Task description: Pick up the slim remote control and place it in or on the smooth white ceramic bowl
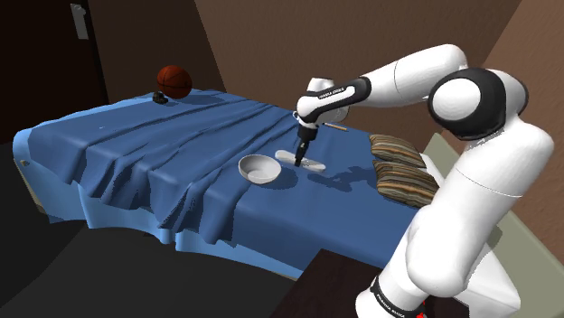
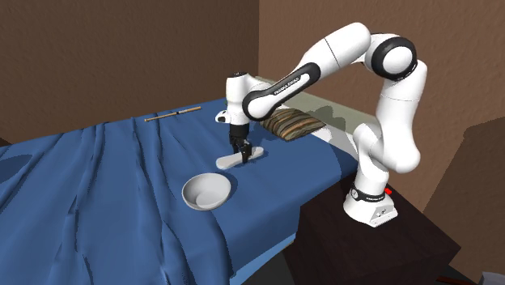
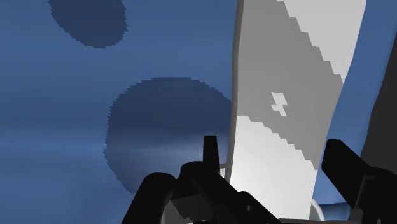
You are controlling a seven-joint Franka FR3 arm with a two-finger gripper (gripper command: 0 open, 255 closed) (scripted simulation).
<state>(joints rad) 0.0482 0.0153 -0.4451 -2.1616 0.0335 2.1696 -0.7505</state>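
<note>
A slim pale grey remote control (image 1: pixel 313 164) (image 2: pixel 245 157) lies on the blue bedspread (image 1: pixel 163 154). My black gripper (image 1: pixel 299 157) (image 2: pixel 241 152) points straight down onto it. In the wrist view the gripper (image 3: pixel 273 151) has its fingers on either side of the remote (image 3: pixel 286 95), open around its long edges. The white bowl (image 1: pixel 258 168) (image 2: pixel 206 192) sits upright and empty on the bedspread, a short way from the remote toward the bed's near edge. The remote has not left the cloth.
Two striped pillows (image 1: pixel 398 149) (image 1: pixel 407 183) lie at the shoulder view's right beside the arm. A reddish ball (image 1: pixel 174 80) rests at the bed's far corner. A thin wooden stick (image 2: pixel 172 114) lies near the wall. The bedspread hangs in folds over the bed's edge (image 1: pixel 181 226).
</note>
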